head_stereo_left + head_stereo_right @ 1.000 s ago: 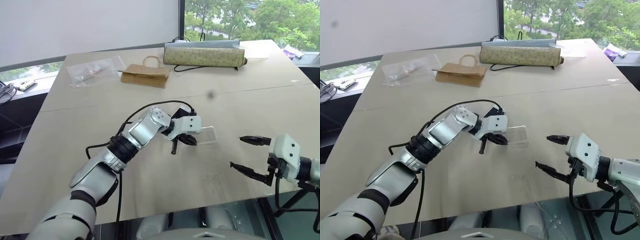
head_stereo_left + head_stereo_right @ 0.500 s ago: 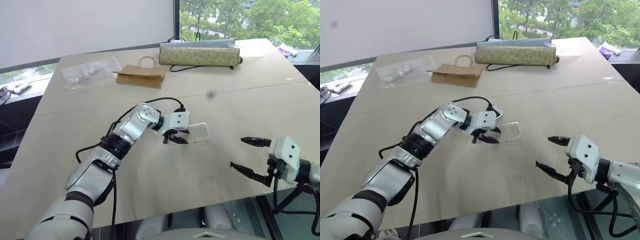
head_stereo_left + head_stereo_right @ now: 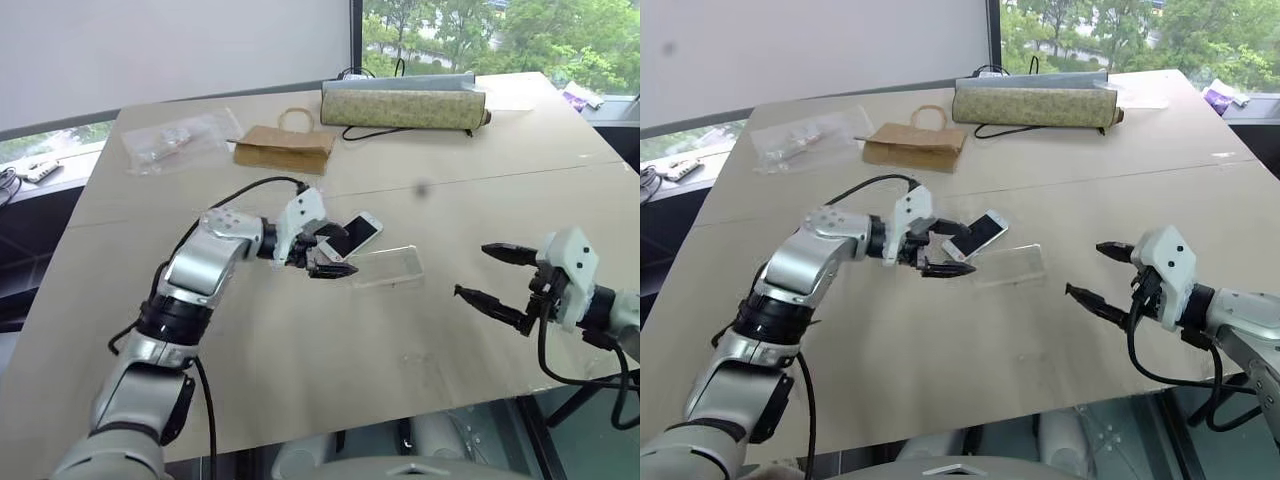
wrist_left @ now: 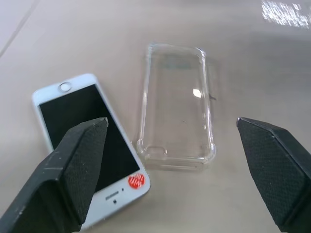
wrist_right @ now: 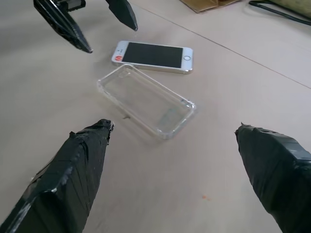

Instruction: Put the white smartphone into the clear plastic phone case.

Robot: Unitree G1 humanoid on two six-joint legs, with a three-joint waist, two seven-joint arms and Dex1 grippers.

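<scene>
Table point(image 3: 300, 340), paper bag point(image 3: 285, 150), plastic bag point(image 3: 185, 140)

This looks like an office or a meeting room high up in a building. A big, pale wood counter point(image 3: 480, 190) fills the room's middle, made of flat panels joined side by side. At 1 o'clock a large window point(image 3: 480, 35) shows green treetops from above. At 11 o'clock a white blind point(image 3: 170, 45) covers more glass. On the far part of the counter lie a brown paper bag point(image 3: 285, 150), a long patterned pouch point(image 3: 405, 103) with a black cable, and a crinkled clear plastic bag point(image 3: 180, 140). At 10 o'clock a low window ledge point(image 3: 45, 165) holds small bits of gear.
</scene>
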